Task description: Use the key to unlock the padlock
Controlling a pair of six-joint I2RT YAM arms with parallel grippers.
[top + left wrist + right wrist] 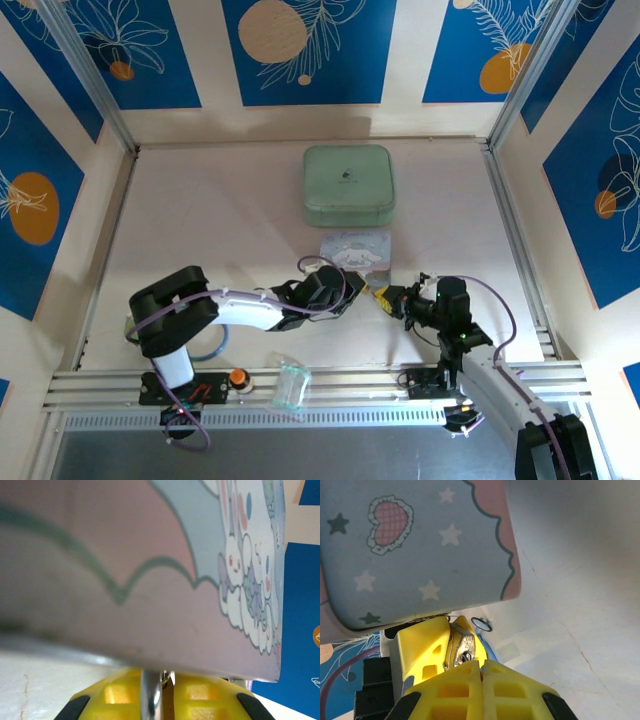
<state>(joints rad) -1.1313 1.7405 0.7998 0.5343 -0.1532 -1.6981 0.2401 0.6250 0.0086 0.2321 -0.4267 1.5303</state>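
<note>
Padlock (462, 647) pinched by the left gripper (162, 696), right gripper (482, 672) closed up against it

From my overhead feed I see both arms reaching in to one spot on the table (220, 220), just in front of the pale blue cartoon tin (352, 248). The two sets of yellow fingers meet tip to tip there, with the left gripper (364, 289) coming from the left and the right gripper (390, 298) from the right. A green tin (348, 185) sits further back, behind the cartoon tin and apart from it.

On my left wrist feed the fingers are pressed onto a thin silver piece of metal standing upright between them, and the cartoon tin (150, 580) looms close above. The right wrist feed shows the padlock's brassy body lying against one yellow finger (422, 647) of the left gripper, its face with a small round slot turned toward the right gripper. That gripper's two fingers are pressed together with no gap I can see, their tips right at the padlock. I cannot make out the key between them. A small silver ring (481, 624) shows just past the padlock, below the edge of the cartoon tin (420, 545), and I cannot tell what it belongs to
</note>
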